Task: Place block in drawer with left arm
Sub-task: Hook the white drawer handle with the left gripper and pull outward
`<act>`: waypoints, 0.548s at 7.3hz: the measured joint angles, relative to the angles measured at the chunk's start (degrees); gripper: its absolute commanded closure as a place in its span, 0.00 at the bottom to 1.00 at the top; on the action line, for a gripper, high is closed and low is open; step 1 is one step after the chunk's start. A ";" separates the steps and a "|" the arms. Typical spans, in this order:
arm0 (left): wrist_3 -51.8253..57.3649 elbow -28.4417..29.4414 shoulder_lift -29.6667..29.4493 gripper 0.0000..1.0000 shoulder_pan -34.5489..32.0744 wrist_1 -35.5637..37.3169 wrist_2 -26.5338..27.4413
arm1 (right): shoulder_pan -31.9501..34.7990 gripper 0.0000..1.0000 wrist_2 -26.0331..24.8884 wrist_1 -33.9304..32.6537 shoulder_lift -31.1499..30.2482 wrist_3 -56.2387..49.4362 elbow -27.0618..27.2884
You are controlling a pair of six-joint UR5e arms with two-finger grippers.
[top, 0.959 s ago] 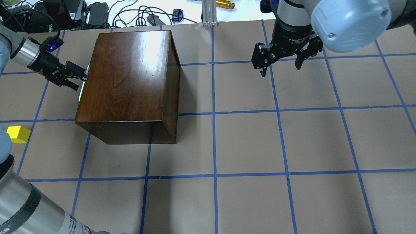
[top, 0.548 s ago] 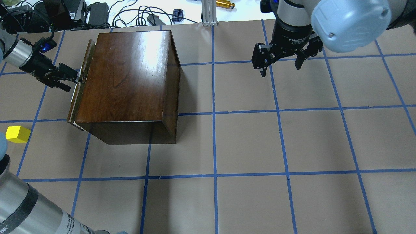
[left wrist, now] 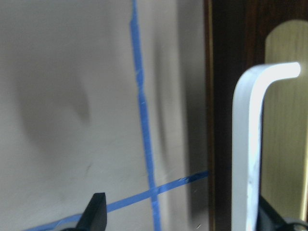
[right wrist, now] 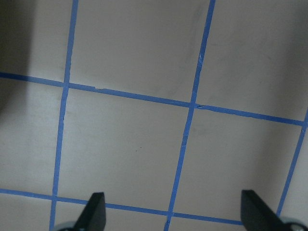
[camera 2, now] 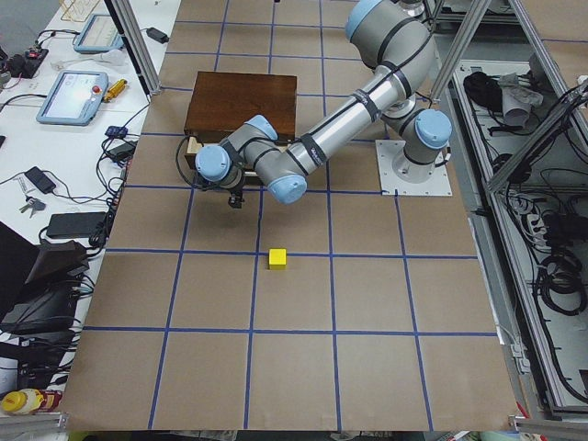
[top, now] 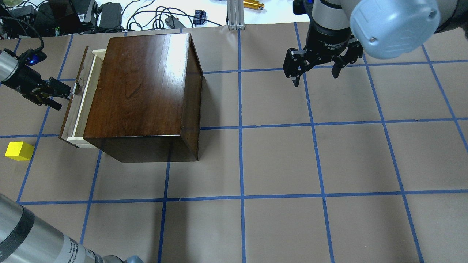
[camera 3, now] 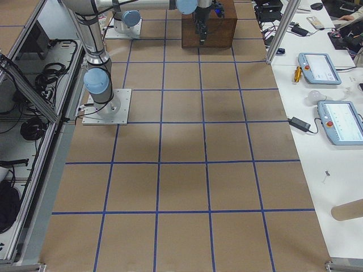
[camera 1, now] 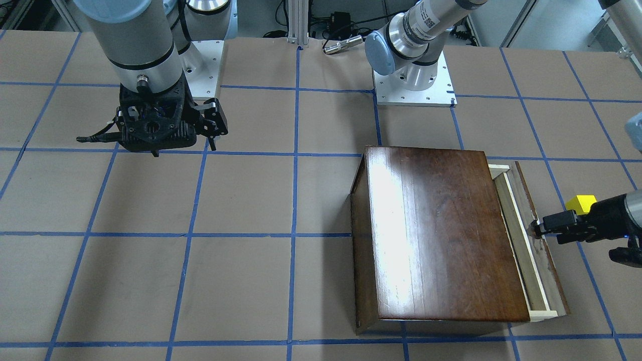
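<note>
The yellow block (top: 19, 151) lies on the table left of and nearer than the dark brown box (top: 142, 84); it also shows in the front view (camera 1: 581, 203). The drawer (top: 78, 106) sticks partly out of the box's left side, its pale inside empty. My left gripper (top: 64, 98) is open at the drawer's front panel, one finger hooked by the white handle (left wrist: 248, 144). My right gripper (top: 315, 78) is open and empty, hovering over the far right of the table.
Blue tape lines grid the brown table (top: 278, 160). Cables and power bricks (top: 109, 14) lie beyond the far edge, behind the box. My left arm's forearm (top: 33, 237) fills the near left corner of the overhead view.
My left gripper has moved left and the drawer has slid out with it, from shut to partly open. The block and the right arm have not moved.
</note>
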 measured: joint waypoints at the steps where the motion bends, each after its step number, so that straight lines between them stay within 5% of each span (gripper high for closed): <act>1: 0.84 -0.02 0.12 0.00 0.88 -0.02 1.06 | 0.00 0.00 0.00 0.00 0.00 0.01 0.00; 4: 2.23 -0.04 0.57 0.00 2.92 -0.11 2.33 | 0.00 0.00 0.00 0.00 0.00 0.00 0.00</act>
